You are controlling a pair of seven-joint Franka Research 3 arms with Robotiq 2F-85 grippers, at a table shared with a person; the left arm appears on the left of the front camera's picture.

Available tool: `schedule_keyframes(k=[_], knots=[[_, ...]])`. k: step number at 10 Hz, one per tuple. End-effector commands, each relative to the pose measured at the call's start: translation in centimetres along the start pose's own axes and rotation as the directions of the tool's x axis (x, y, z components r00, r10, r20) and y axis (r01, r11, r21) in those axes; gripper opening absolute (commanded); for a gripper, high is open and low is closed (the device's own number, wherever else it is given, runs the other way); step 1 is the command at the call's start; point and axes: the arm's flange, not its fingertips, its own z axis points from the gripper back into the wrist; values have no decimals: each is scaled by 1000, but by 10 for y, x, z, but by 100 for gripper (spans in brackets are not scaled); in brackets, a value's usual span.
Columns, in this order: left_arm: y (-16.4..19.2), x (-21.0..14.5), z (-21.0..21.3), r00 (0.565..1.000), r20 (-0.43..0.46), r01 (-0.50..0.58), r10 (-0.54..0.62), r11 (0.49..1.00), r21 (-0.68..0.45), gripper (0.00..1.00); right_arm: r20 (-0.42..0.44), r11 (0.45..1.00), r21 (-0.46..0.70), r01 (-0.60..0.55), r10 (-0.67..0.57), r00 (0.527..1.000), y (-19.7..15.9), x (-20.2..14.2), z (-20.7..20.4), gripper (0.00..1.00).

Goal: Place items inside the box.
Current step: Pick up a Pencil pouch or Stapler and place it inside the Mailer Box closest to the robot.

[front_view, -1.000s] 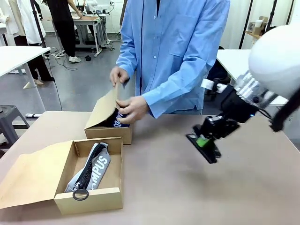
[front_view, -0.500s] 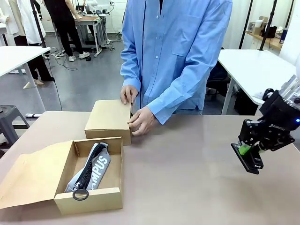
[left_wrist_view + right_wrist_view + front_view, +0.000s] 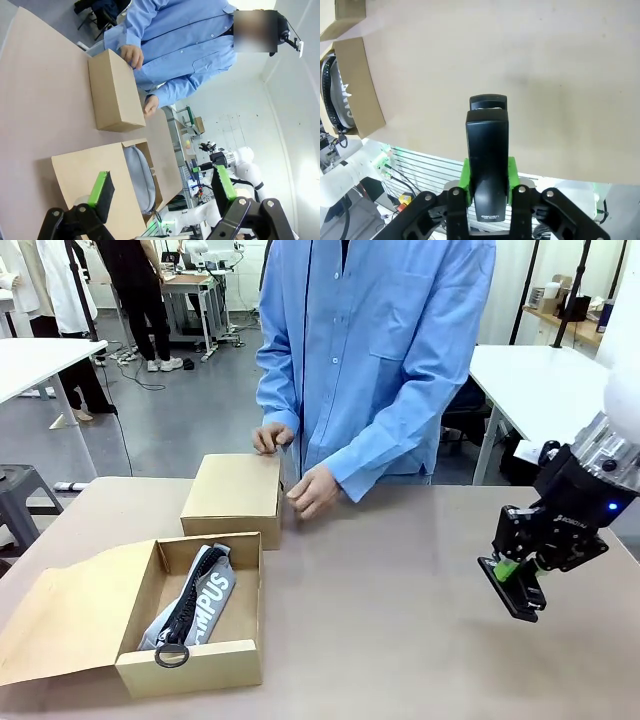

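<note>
While the right claw [image 3: 512, 575] grips a black stapler [image 3: 487, 150], its long axis running along the fingers, above the surface [image 3: 400, 650], the open box [image 3: 190, 668] holding the grey "CAMPUS" pouch [image 3: 208, 592] lies toward nine o'clock, nearer the left claw [image 3: 164, 186], which gapes empty.

Matt cardboard box [image 3: 200, 668], smooth plastic stapler [image 3: 487, 150]

Robotics laboratory. A tan work table [image 3: 400, 620] stands in an open hall with a grey floor [image 3: 190, 430]. White tables [image 3: 540, 380] flank it, a bench loaded with equipment [image 3: 190, 282] stands at the back, and cables [image 3: 120, 420] trail across the floor. A white robot arm [image 3: 628, 390] reaches over the work table from the right.
</note>
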Motion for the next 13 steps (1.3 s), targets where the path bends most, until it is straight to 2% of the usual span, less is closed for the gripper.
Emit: schedule_keyframes(k=[1, 3, 4, 6, 8, 9, 11, 13], knots=[[-2, 0, -1, 1000, 12, 21, -20, 1000, -19, 100, 40, 1000, -7, 21, -20, 999, 5, 1, -8, 32], [-2, 0, -1, 1000, 12, 21, -20, 1000, -19, 100, 78, 1000, -9, 16, -15, 997, 22, 3, -10, 32], [-2, 0, -1, 1000, 12, 21, -20, 1000, -19, 100, 105, 1000, -4, -8, 9, 994, 50, 3, -14, 32], [-2, 0, -1, 1000, 12, 21, -20, 1000, -19, 100, 155, 993, 10, -118, 115, 981, 134, 10, -26, 32], [-2, 0, -1, 1000, 12, 21, -20, 1000, -19, 100, 153, 971, 21, -238, 232, 961, 231, 11, -41, 32], [-2, 0, -1, 1000, 12, 21, -20, 1000, -19, 100, 136, 975, 41, -218, 211, 968, 273, 9, -51, 32], [-2, 0, -1, 1000, 12, 21, -20, 1000, -19, 100, 108, 974, -14, -225, 225, 968, 342, 8, -91, 32], [-2, 0, -1, 1000, 12, 21, -20, 1000, -19, 100, 112, 970, -44, -239, 243, 964, 385, 9, -120, 32]])
